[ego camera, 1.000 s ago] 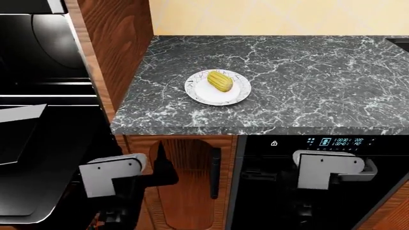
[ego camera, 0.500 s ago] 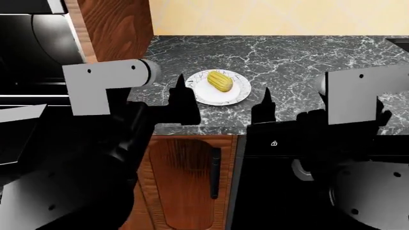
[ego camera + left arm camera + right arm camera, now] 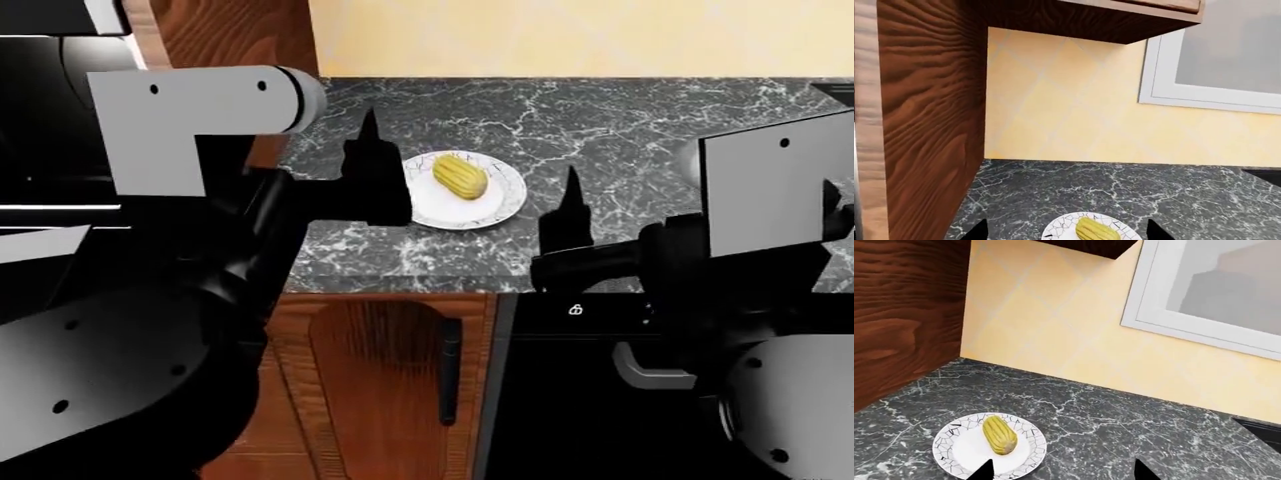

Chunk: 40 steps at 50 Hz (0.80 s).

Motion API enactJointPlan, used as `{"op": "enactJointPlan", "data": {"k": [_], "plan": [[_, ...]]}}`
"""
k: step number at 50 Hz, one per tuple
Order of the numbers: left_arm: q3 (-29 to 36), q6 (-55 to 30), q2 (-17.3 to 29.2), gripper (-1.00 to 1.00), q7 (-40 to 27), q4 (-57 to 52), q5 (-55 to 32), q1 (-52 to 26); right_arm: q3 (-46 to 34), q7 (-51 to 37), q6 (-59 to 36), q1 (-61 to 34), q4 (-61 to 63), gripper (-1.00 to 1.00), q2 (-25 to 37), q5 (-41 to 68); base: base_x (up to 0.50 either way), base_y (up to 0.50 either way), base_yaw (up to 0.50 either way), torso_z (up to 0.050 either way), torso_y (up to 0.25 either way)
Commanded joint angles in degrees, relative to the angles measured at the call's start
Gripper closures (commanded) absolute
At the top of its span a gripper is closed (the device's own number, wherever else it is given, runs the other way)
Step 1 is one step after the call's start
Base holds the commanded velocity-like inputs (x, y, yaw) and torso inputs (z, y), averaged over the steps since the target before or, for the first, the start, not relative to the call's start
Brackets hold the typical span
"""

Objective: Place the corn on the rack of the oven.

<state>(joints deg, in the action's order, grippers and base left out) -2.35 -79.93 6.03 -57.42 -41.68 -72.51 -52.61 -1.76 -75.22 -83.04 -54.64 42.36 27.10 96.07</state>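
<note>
Left pincer (image 3: 371, 175) spread wide, empty, just beside plate (image 3: 497, 209) | right pincer (image 3: 567, 225) spread, empty, nearby | corn (image 3: 461, 176) lying on plate on tabletop (image 3: 641, 130) | advise: straddle cob across its narrow width, lower, then close.

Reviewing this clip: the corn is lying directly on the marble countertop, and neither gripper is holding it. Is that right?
Not quite. The corn lies on a round white plate that sits on the marble countertop, as the head view and right wrist view show. Neither gripper is holding it.
</note>
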Motion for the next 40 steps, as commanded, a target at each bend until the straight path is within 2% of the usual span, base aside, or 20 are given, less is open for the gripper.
{"op": "enactJointPlan", "data": {"k": [1,32,40], "plan": [[1.3,1.8,1.2,-1.00,0.4,0.3,0.0,-0.2,-0.7,4.3,0.0,0.7,0.6,-1.00,0.6,-4.1,0.14,0.00,0.00,0.000,0.000],[4.0,5.5,3.6,-1.00,-0.3,2.3,0.5,-1.1,-4.0,4.8,2.1,-0.7,-0.6,-1.00,2.9,-4.8,0.14,0.00,0.00,0.000,0.000],[5.2,6.4,4.0,-1.00,-0.2,2.6,1.0,-0.9,-4.4,8.0,3.0,1.0,-0.1,-1.00,3.3,-8.4,0.14,0.00,0.00,0.000,0.000]]}}
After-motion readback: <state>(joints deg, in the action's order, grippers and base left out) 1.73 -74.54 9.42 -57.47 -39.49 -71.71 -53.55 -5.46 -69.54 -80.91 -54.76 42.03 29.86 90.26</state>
